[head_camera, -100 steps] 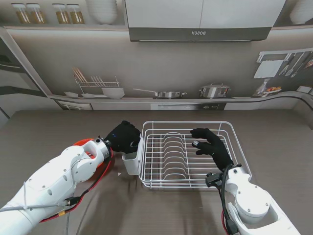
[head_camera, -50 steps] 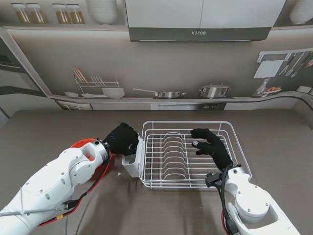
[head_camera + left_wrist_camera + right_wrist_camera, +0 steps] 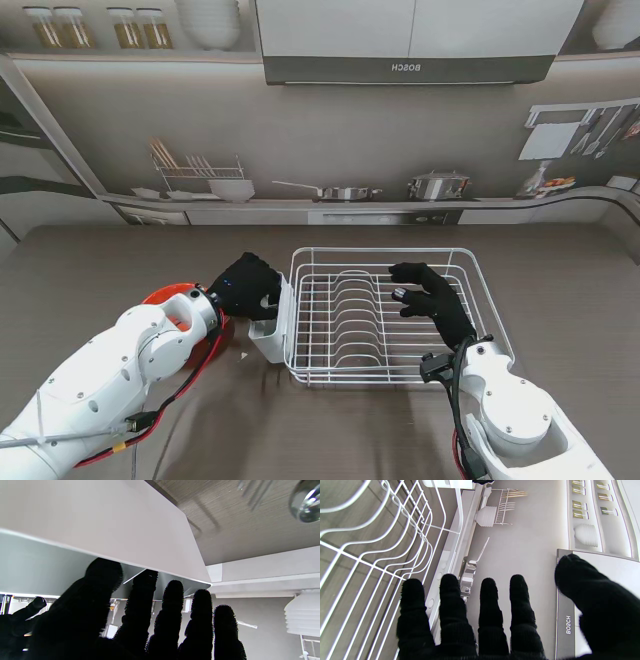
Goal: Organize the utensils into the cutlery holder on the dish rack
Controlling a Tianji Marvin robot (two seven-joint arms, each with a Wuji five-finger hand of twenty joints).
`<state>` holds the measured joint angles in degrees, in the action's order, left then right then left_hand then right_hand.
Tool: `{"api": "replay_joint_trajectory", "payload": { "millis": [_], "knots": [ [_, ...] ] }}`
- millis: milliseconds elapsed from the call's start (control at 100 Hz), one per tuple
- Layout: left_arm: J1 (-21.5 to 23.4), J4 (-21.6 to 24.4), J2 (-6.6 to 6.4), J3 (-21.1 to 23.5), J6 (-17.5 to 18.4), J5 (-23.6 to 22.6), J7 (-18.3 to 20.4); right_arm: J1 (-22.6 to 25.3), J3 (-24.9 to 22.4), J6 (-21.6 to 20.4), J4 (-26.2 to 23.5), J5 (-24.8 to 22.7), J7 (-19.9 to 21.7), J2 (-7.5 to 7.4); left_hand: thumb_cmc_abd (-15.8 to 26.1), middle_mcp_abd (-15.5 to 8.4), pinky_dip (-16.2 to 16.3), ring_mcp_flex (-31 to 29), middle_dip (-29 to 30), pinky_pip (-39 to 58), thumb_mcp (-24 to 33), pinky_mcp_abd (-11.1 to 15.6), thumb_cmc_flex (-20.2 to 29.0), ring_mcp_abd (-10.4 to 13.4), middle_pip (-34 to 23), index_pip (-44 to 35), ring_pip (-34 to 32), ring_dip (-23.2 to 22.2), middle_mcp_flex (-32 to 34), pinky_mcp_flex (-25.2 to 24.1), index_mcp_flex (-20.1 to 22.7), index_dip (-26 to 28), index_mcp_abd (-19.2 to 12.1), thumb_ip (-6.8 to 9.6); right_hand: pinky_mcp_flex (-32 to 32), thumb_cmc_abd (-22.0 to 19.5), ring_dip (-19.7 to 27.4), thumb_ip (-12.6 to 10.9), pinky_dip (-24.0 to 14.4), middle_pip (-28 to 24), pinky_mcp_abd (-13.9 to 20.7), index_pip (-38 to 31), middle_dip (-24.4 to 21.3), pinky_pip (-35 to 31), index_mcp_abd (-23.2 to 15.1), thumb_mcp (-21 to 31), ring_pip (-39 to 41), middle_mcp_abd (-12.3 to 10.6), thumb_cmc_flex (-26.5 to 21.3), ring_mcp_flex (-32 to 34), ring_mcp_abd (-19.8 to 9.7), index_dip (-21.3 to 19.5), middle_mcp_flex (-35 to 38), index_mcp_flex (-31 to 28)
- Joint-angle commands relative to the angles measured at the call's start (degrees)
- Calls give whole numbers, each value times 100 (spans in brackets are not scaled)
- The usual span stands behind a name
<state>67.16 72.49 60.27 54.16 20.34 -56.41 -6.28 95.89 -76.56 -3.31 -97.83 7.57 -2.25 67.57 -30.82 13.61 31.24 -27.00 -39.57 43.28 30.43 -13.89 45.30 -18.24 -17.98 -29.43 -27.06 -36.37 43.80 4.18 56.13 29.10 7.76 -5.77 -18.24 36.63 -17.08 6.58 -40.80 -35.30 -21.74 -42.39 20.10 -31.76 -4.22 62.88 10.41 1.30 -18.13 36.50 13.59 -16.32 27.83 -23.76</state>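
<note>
The white wire dish rack (image 3: 380,250) stands mid-table, with the white cutlery holder (image 3: 268,338) hung on its left side. My left hand (image 3: 250,284), in a black glove, sits at the holder's far end. In the left wrist view its spread fingers (image 3: 172,610) reach the rim of the holder's wall (image 3: 100,522) and hold nothing. Above the table to the holder's left show the ends of a shiny spoon (image 3: 303,507) and a blurred fork (image 3: 252,491). My right hand (image 3: 432,300) hovers over the rack's wires (image 3: 382,542), fingers apart and nothing in it.
A red cable (image 3: 210,345) loops around my left wrist. A small pale speck (image 3: 243,353) lies on the table nearer to me than the holder. Behind the table is a printed kitchen backdrop with a shelf and a hood (image 3: 405,65).
My left hand has slid slightly nearer to me along the holder, and the holder has shifted a little with it. The right hand has not moved.
</note>
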Motion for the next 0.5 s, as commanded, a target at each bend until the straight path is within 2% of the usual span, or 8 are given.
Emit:
{"api": "replay_joint_trajectory", "payload": {
  "millis": [0, 110, 130, 150, 300, 490],
  "knots": [
    [40, 31, -15, 12, -3, -38, 135, 24, 16, 1, -9, 15, 75, 26, 183, 41, -68, -78, 81, 8, 139, -33, -154, 55, 77, 281, -76, 31, 24, -69, -48, 41, 133, -130, -48, -88, -108, -12, -88, 49, -51, -27, -46, 55, -7, -15, -5, 23, 193, 153, -29, 64, 73, -65],
    [66, 52, -19, 52, 5, -54, 138, 24, 13, 3, -10, 17, 76, 26, 329, 59, -73, -75, 124, -23, 337, -45, -456, 37, 125, 690, -36, 55, 16, -73, -76, -26, 314, -8, -44, -95, -109, -12, -87, 49, -49, -30, -46, 56, 1, -13, -2, 23, 195, 161, -23, 63, 73, -74],
    [72, 58, -20, 63, 6, -56, 138, 25, 13, 2, -10, 18, 76, 26, 351, 71, -69, -74, 138, -23, 431, -45, -554, 23, 138, 812, -23, 60, 19, -74, -79, -67, 357, 83, -47, -95, -109, -12, -87, 48, -51, -28, -46, 55, 4, -11, -3, 28, 191, 159, -15, 63, 77, -72],
    [79, 65, -20, 74, 8, -57, 138, 25, 13, 2, -11, 19, 77, 25, 368, 78, -72, -69, 144, -35, 458, -55, -600, 22, 147, 861, -18, 62, 10, -88, -103, -82, 377, 107, -45, -97, -108, -12, -87, 50, -51, -26, -46, 56, 7, -12, -4, 29, 194, 159, -15, 64, 74, -70],
    [136, 134, -19, 159, -6, -71, 134, 26, 12, 7, -13, 21, 85, 24, 408, 115, -90, 13, 183, -112, 412, -64, -746, 18, 215, 1166, 36, 78, -70, -121, -459, -203, 529, 107, -43, -97, -110, -12, -86, 48, -51, -27, -46, 57, 8, -10, -1, 20, 195, 169, -23, 64, 92, -82],
    [180, 167, -12, 224, -4, -96, 57, 29, 12, 11, -17, 22, 88, 23, 422, 154, -89, 91, 322, -243, 294, -108, -825, 30, 386, 1319, 200, 156, -165, -157, -560, -285, 496, 114, -46, -104, -111, -12, -86, 57, -48, -26, -50, 55, 10, -4, 0, 36, 191, 174, -12, 64, 85, -87]
  ]
}}
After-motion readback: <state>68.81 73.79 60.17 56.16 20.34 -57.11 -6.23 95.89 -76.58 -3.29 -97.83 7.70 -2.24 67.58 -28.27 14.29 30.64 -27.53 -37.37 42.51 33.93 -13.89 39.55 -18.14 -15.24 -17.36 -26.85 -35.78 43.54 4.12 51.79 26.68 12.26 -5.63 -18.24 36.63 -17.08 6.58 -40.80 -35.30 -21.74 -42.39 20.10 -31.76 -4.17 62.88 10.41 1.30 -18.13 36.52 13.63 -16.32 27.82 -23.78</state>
